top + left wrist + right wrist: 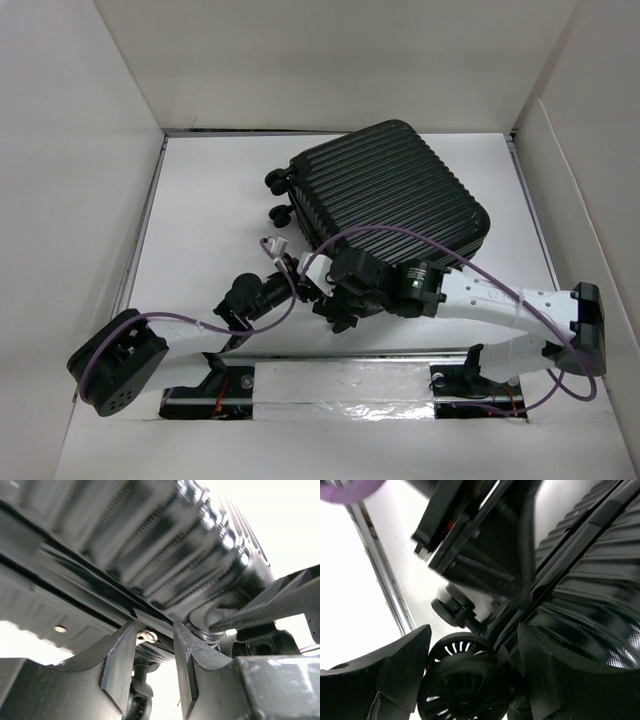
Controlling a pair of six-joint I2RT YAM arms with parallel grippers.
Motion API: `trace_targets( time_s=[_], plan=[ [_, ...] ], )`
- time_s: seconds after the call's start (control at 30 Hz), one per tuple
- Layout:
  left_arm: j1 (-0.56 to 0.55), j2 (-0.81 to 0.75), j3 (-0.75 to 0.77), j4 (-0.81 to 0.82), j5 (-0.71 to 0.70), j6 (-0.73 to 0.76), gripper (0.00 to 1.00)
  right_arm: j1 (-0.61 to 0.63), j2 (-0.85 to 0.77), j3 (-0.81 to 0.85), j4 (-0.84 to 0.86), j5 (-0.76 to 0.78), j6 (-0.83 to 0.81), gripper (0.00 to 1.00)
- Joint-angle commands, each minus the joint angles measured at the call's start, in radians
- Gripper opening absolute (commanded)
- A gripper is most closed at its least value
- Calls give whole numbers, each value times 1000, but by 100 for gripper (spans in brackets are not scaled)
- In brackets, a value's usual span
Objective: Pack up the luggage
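Both reach the luggage (390, 195): left gripper (155, 630) narrowly parted, right gripper (474, 630) spread around a wheel (465, 682).

Plain white table (205, 230) boxed in by white walls (330, 60), with the black luggage (400, 190) lying flat and closed on it toward the back, wheels (281, 213) pointing left.

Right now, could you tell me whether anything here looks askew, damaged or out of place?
The luggage lies flat and closed, but skewed diagonally to the edges of the table, with its wheels pointing left. I see no spill or damage.
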Motion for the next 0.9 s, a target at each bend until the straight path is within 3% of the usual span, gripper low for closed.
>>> trace_targets(
  time_s=[0.0,0.33,0.63,0.7,0.83,0.87],
  plan=[
    [36,-33,-8,72,56,-6,32,11,53,97,-116,83,-35,75],
    [96,15,-39,144,127,-29,32,11,73,102,-269,60,-19,80],
    [128,41,-43,175,156,-47,32,11,148,111,-275,67,-50,79],
    [128,35,-43,167,153,-50,32,11,173,125,-298,123,-48,72],
    [151,18,-49,149,149,-64,31,-2,202,143,-263,183,-71,17],
    [177,12,-52,141,150,-67,31,-28,193,142,-205,185,-88,12]
  ],
)
